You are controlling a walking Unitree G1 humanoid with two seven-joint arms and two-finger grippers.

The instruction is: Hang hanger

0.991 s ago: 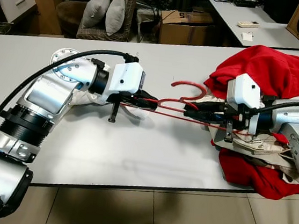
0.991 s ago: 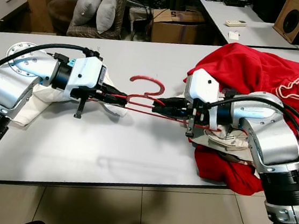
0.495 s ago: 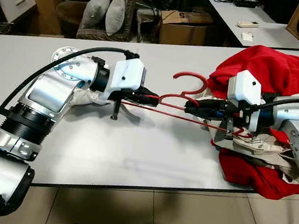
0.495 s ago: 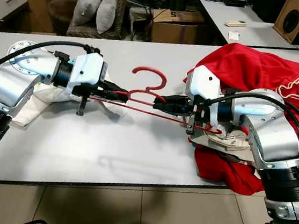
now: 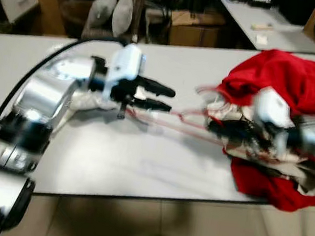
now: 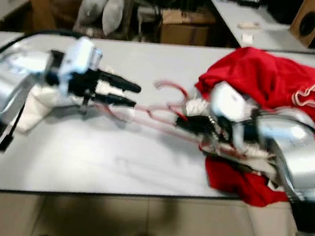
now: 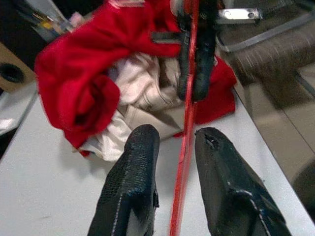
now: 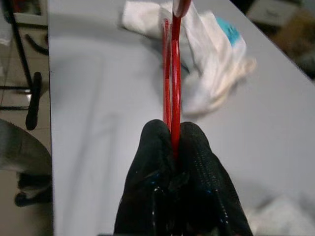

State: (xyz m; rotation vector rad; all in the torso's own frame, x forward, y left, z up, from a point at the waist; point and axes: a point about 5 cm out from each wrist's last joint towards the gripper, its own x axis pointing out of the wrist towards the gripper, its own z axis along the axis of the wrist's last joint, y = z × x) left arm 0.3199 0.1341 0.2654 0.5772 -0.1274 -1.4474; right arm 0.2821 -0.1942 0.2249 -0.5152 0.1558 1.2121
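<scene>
A thin red hanger [image 5: 175,118] lies low across the white table [image 5: 141,162], its hook toward the red garment [image 5: 293,76]. My right gripper [image 5: 216,126] is shut on the hanger near its hook, and the right wrist view shows the black fingers [image 8: 197,147] pinching the red wire [image 8: 174,73]. My left gripper [image 5: 169,98] is open on the other side. In the left wrist view the hanger rod [image 7: 189,98] runs loosely between its spread fingers [image 7: 135,167]. The eye views are blurred.
A white cloth [image 6: 33,109] lies under my left arm. The red garment and a cream one [image 7: 147,98] are heaped at the table's right. Behind the table are a chair with cushions [image 5: 113,10], a cardboard box [image 5: 196,31] and another table [image 5: 270,28].
My left gripper has opened and let go of the hanger. The hanger's left end has sunk toward the table, and my right gripper has moved lower with it.
</scene>
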